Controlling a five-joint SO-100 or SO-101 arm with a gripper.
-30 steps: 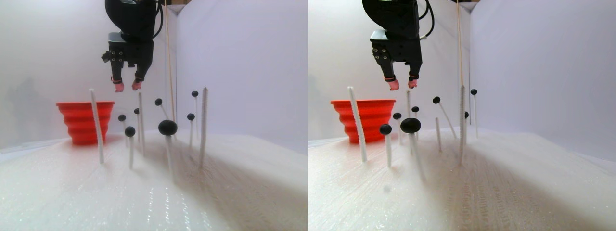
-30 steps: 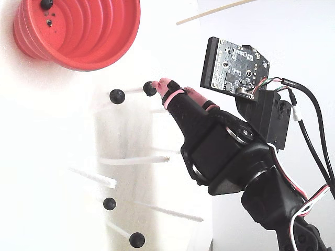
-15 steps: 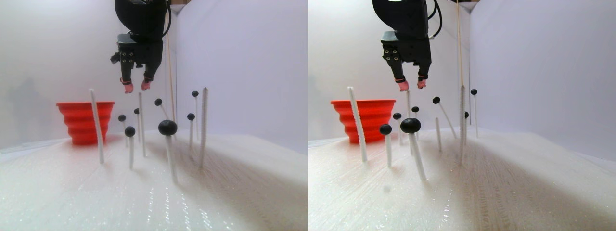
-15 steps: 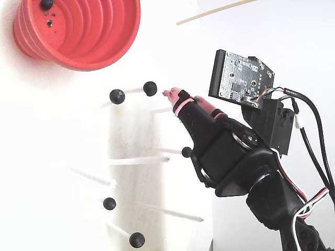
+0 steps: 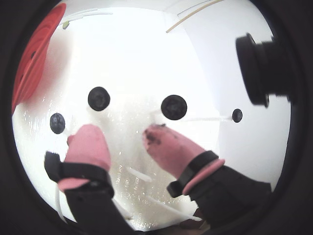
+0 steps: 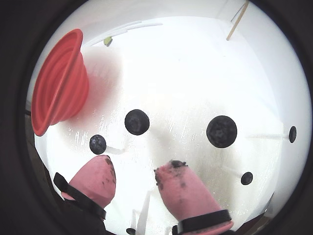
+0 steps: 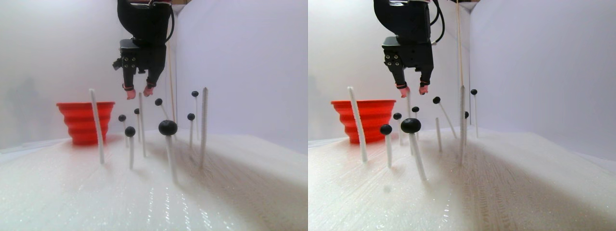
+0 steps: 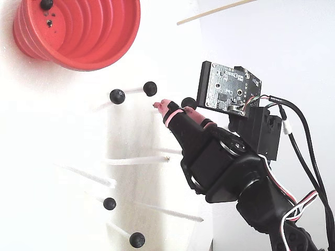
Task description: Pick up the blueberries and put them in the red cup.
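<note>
Several blueberries sit on top of thin white sticks: one just ahead of my fingertips, a bigger-looking one to the right, a small one by the left finger. The fixed view shows them near my gripper. My gripper hangs open above the sticks with pink-tipped fingers and nothing between them. Its gap also shows in both wrist views. The red cup stands upright at the left and holds one black ball.
Bare white sticks rise from the white foam floor among the berries. A thin wooden rod hangs by the back wall. White walls close in behind and to the right. A camera board rides on the wrist.
My gripper has moved right, away from the cup, and slightly lower in the stereo pair view. It stayed open and empty. The berries and cup have not moved.
</note>
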